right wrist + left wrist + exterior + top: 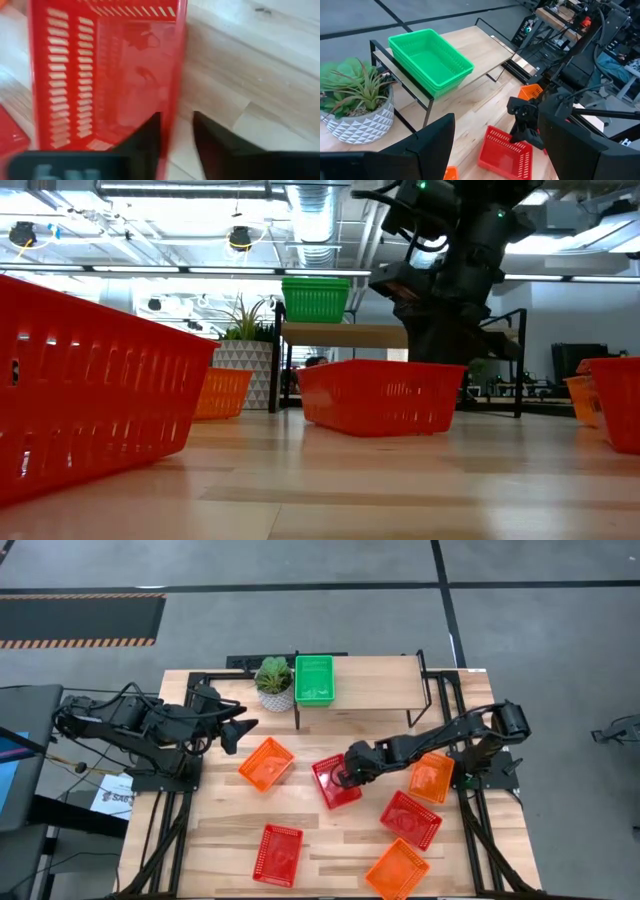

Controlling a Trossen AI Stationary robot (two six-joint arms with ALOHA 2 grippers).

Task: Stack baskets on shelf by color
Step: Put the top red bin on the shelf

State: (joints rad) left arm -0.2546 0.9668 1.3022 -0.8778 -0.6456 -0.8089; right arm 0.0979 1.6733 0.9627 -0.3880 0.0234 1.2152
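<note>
Red basket (335, 783), apparently unlabelled

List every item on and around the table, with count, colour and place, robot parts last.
Green plastic mesh baskets: stacked, count unclear, on the shelf's left end.
Red plastic mesh baskets: three; one at table centre, one right of it, one at the front.
Orange plastic mesh baskets: three; one left of centre, one at the right edge, one front right.
Light wooden shelf on black metal legs: one, at the table's back.
Green plant in a white patterned pot: one, left of the green baskets.
Left claw: open, above the table beside the left orange basket.
Right claw: fingers astride the centre red basket's wall.
</note>
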